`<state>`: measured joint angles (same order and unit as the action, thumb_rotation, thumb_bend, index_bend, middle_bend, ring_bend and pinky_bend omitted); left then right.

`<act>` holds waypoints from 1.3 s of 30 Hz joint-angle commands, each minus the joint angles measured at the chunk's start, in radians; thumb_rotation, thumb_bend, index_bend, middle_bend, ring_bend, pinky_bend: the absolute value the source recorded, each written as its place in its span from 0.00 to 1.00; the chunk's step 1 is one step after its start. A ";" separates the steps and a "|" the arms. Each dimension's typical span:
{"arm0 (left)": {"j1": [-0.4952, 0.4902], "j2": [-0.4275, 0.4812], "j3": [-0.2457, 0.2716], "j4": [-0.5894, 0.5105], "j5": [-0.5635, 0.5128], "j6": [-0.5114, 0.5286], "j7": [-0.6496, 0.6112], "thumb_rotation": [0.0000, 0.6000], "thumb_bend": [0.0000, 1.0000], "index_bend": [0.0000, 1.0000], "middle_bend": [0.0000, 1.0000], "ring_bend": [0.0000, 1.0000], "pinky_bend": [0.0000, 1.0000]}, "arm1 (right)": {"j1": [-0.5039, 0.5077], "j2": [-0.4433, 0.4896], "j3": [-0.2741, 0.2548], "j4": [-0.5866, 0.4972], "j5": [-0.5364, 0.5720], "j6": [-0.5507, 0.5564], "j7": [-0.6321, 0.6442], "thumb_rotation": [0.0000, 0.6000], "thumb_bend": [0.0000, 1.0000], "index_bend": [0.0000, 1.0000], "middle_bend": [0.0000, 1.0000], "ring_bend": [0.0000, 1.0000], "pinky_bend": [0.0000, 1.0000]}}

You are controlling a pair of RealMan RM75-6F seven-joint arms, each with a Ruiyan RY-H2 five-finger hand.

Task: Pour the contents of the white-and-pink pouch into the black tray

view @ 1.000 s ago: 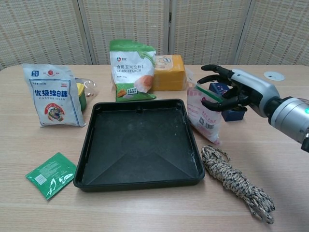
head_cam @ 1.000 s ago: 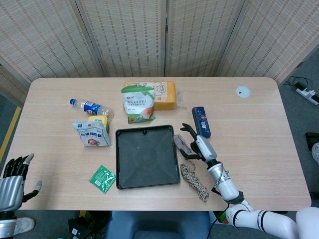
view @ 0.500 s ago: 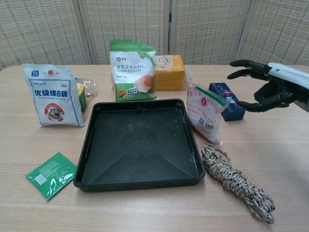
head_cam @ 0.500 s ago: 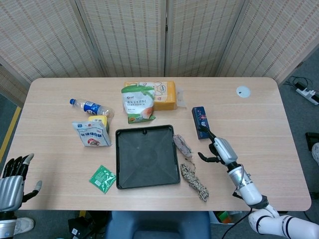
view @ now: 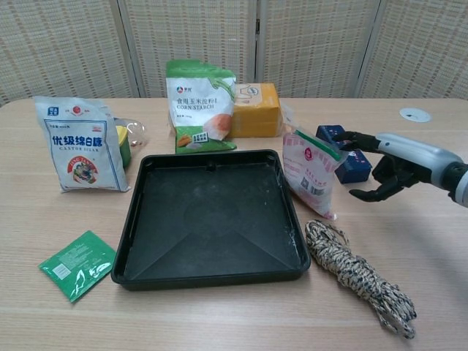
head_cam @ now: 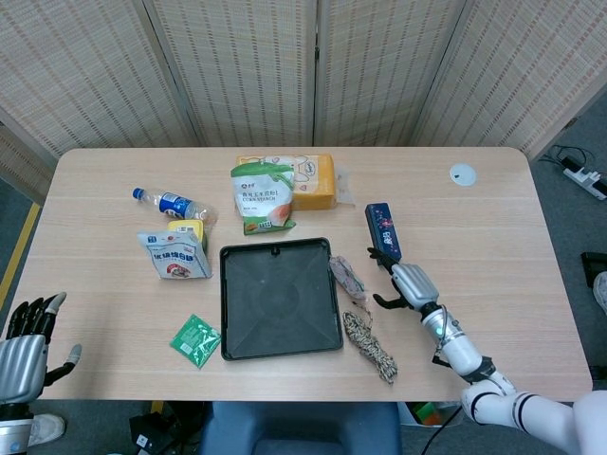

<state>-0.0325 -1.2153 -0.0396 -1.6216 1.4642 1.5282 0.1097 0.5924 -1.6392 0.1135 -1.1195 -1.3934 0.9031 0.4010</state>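
Pouch [view: 311,175], white and pink with a green strip at its top, stands leaning just beside the right rim of the black tray [view: 212,272], near the middle of the counter [view: 439,263]. The right hand [view: 387,167] hovers just to the pouch's right, apart from it, fingers spread and curled toward it, holding nothing; seen from the head camera this hand [head_cam: 402,277] sits between the pouch [head_cam: 346,277] and the counter's right edge, just in front of the dark blue box [head_cam: 383,230]. The left hand [head_cam: 27,349] hangs off the front left corner of the counter, fingers apart and empty. Readable print: "CORN STARCH" on the green and white bag [view: 199,106] behind the tray, and "CASTOR SUGAR" on the white bag [view: 82,144] toward the left edge; the pouch's own print is too small to read. A coil of speckled rope [view: 356,277] lies in front of the pouch, a small green packet [view: 77,264] sits left of the tray's front corner, and an orange pack [view: 256,110] stands behind. Bare wood stretches along the right edge and behind the blue box toward the far right corner.
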 commanded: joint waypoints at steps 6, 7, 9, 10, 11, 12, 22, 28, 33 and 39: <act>0.001 0.001 0.000 -0.003 -0.002 -0.002 0.003 1.00 0.40 0.05 0.13 0.10 0.00 | 0.044 -0.095 -0.005 0.129 -0.034 -0.017 0.055 1.00 0.36 0.06 0.19 0.90 0.96; 0.000 0.001 0.000 -0.003 -0.002 -0.003 0.004 1.00 0.40 0.05 0.13 0.10 0.00 | 0.050 -0.100 -0.006 0.139 -0.040 -0.020 0.063 1.00 0.36 0.06 0.19 0.90 0.96; 0.000 0.000 0.001 -0.004 -0.001 -0.003 0.005 1.00 0.40 0.05 0.13 0.10 0.00 | 0.063 -0.109 -0.011 0.161 -0.054 -0.026 0.078 1.00 0.36 0.07 0.19 0.90 0.96; 0.001 0.000 0.001 -0.004 -0.001 -0.002 0.006 1.00 0.40 0.05 0.13 0.10 0.00 | 0.069 -0.113 -0.013 0.171 -0.060 -0.030 0.083 1.00 0.36 0.08 0.19 0.90 0.96; 0.001 0.000 0.001 -0.004 -0.002 -0.002 0.007 1.00 0.40 0.05 0.13 0.10 0.00 | 0.074 -0.116 -0.016 0.180 -0.065 -0.034 0.087 1.00 0.36 0.08 0.19 0.90 0.96; 0.002 0.001 0.000 -0.005 -0.003 -0.001 0.007 1.00 0.40 0.05 0.13 0.10 0.00 | 0.081 -0.121 -0.020 0.193 -0.072 -0.039 0.094 1.00 0.36 0.08 0.18 0.90 0.96; 0.007 0.006 0.001 -0.008 -0.006 0.002 0.009 1.00 0.40 0.05 0.13 0.10 0.00 | 0.127 -0.164 -0.051 0.293 -0.118 -0.063 0.152 1.00 0.36 0.09 0.19 0.90 0.96; 0.010 0.008 0.000 -0.006 -0.010 0.005 0.006 1.00 0.40 0.05 0.13 0.10 0.00 | 0.129 -0.170 -0.057 0.324 -0.129 -0.038 0.175 1.00 0.36 0.10 0.18 0.90 0.96; 0.010 0.005 0.000 -0.004 -0.008 0.003 0.005 1.00 0.40 0.05 0.13 0.10 0.00 | 0.130 -0.169 -0.060 0.333 -0.131 -0.027 0.171 1.00 0.36 0.10 0.17 0.90 0.96; 0.011 0.005 0.000 -0.004 -0.009 0.003 0.006 1.00 0.40 0.05 0.13 0.10 0.00 | 0.130 -0.178 -0.066 0.343 -0.126 -0.033 0.172 1.00 0.36 0.10 0.17 0.90 0.96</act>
<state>-0.0219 -1.2105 -0.0395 -1.6253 1.4551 1.5313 0.1153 0.7228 -1.8162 0.0485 -0.7774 -1.5203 0.8709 0.5732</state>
